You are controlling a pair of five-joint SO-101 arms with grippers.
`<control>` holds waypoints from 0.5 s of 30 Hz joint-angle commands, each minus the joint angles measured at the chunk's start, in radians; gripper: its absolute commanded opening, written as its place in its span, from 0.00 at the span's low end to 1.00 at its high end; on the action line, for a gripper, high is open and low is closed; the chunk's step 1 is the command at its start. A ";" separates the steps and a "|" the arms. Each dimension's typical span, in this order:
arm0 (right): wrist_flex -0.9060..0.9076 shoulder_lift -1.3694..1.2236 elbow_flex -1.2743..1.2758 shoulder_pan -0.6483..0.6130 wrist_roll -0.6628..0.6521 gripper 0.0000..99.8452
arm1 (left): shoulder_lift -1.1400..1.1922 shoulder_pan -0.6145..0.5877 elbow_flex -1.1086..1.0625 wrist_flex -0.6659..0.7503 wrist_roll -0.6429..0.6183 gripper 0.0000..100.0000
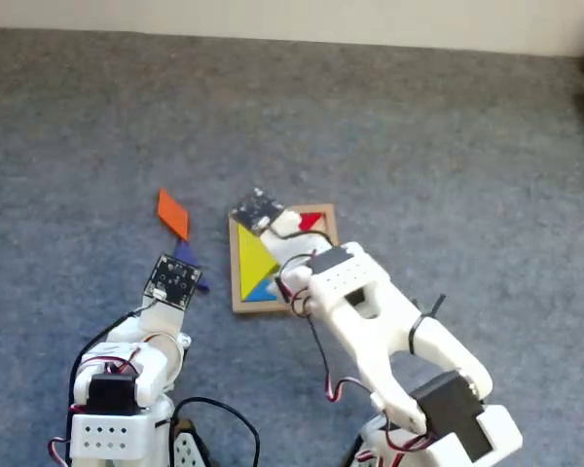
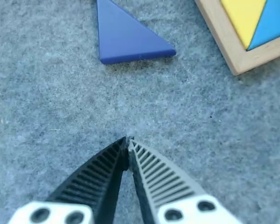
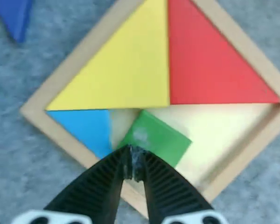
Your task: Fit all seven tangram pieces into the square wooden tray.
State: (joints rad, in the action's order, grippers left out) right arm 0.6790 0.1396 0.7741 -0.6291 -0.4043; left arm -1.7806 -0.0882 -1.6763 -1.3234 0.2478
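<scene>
The square wooden tray lies mid-table with a yellow triangle, a red triangle and a light blue triangle in it. In the right wrist view the tray also holds a green square. My right gripper is shut, its tips at the near edge of that square. A dark blue triangle lies on the carpet just left of the tray. My left gripper is shut and holds nothing, a short way from it. An orange parallelogram lies farther back on the left.
Grey carpet covers the table. The right arm reaches over the tray's right half and hides it in the high view. The left arm's wrist sits close to the tray's left rim. Open carpet stretches behind and to both sides.
</scene>
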 commanded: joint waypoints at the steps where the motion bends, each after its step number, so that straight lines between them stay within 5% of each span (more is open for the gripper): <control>1: 0.016 0.036 -0.015 -0.054 0.003 0.02 | -0.035 -0.010 -0.021 -0.005 -0.011 0.00; 9: 0.018 0.044 -0.015 -0.087 0.003 0.02 | -0.035 -0.010 -0.021 -0.005 -0.011 0.00; 15: 0.015 0.139 -0.015 0.036 0.003 0.02 | -0.035 -0.010 -0.021 -0.005 -0.011 0.00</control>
State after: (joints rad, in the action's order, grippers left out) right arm 0.6989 0.1749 0.7772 -0.6751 -0.4074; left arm -1.7806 -0.0882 -1.6763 -1.3234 0.2478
